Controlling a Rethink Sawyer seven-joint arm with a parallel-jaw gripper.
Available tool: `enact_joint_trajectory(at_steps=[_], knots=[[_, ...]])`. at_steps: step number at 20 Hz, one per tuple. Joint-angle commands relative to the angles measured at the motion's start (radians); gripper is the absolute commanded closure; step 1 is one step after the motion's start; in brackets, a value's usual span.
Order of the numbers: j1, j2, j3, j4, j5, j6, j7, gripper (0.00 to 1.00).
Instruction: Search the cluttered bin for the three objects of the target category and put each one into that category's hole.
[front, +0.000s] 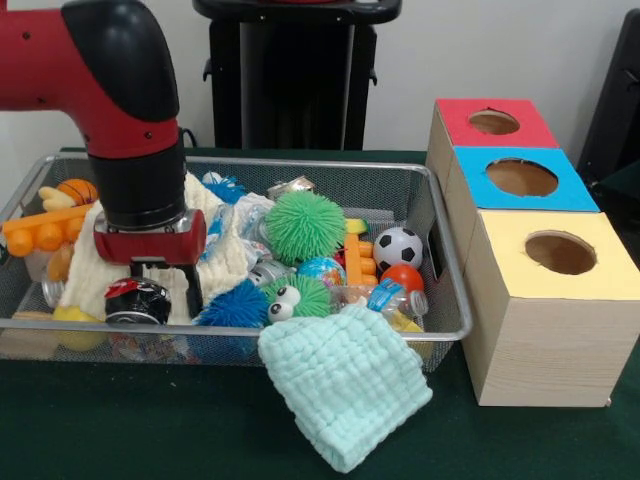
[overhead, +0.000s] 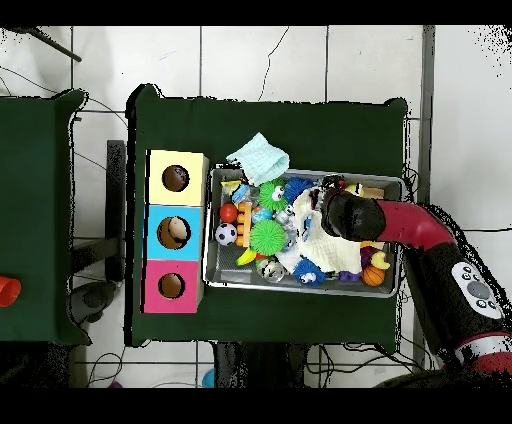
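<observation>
Three balls are judged the targets; the soccer ball (front: 398, 246) lies at the bin (front: 455, 290)'s box-side end. The gripper (front: 150, 280) is lowered at the opposite end over a red-black ball (front: 137, 301); its fingers are apart. A grasp is called for next.

Red arm (overhead: 400, 222) reaches over cluttered bin (overhead: 305, 284); mint cloth (overhead: 259, 158) overhangs rim.

A dark green cloth (front: 120, 420) covers the table. In the overhead view, a white tiled floor (overhead: 300, 60) surrounds it, crossed by thin black cables (overhead: 275, 50).
</observation>
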Motion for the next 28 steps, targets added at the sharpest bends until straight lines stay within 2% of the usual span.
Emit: enact_joint_trajectory(at_steps=[1,8,9,15,17,22,28], knots=[[-0.03,0.123,0.067,-0.083,-0.103,-0.034,-0.244,0.0],[-0.045,0.14,0.089,-0.09,-0.122,-0.023,-0.251,0.0],[-0.047,0.14,0.092,-0.089,-0.124,-0.021,-0.245,1.0],[-0.039,0.125,0.088,-0.084,-0.12,-0.004,-0.23,1.0],[-0.022,0.062,0.08,-0.044,-0.104,0.038,-0.207,1.0],[0.001,-0.163,0.083,0.102,-0.004,0.162,-0.135,1.0],[0.044,-0.336,0.075,0.156,0.098,0.338,-0.094,1.0]])
